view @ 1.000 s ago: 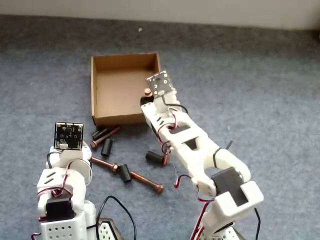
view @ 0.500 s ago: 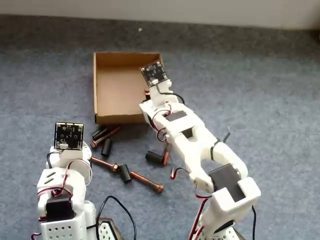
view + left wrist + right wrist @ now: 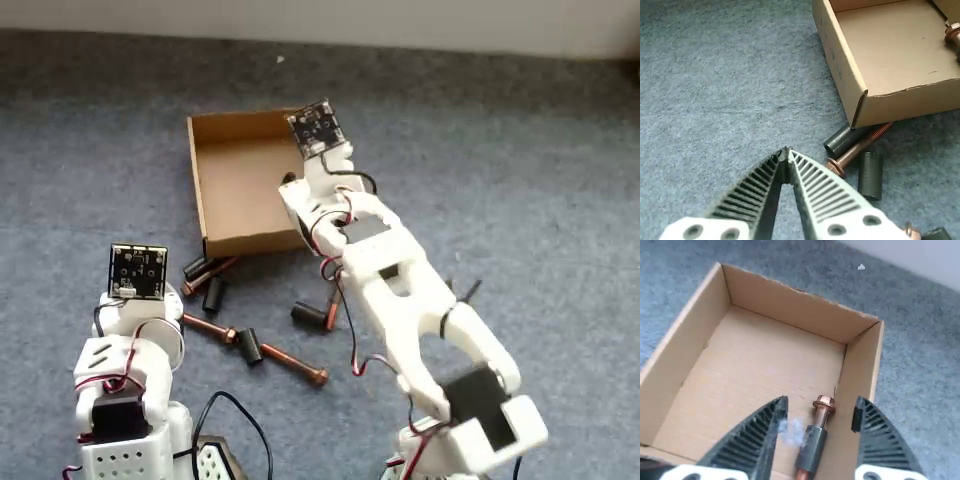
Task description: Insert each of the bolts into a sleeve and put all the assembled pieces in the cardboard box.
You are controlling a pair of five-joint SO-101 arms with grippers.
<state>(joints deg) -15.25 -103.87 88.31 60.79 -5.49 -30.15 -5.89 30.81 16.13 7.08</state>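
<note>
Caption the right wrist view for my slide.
Open right claw over the cardboard box, a sleeved bolt inside near one wall.

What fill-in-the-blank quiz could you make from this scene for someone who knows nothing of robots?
1. The right gripper is above the cardboard box with its jaws ____.
2. A bolt pushed through a sleeve sits ____ the box.
3. The left gripper is ____ and holds nothing.
4. The loose bolts lie on the carpet, ____ the box.

Missing words: open; inside; shut; outside.
</note>
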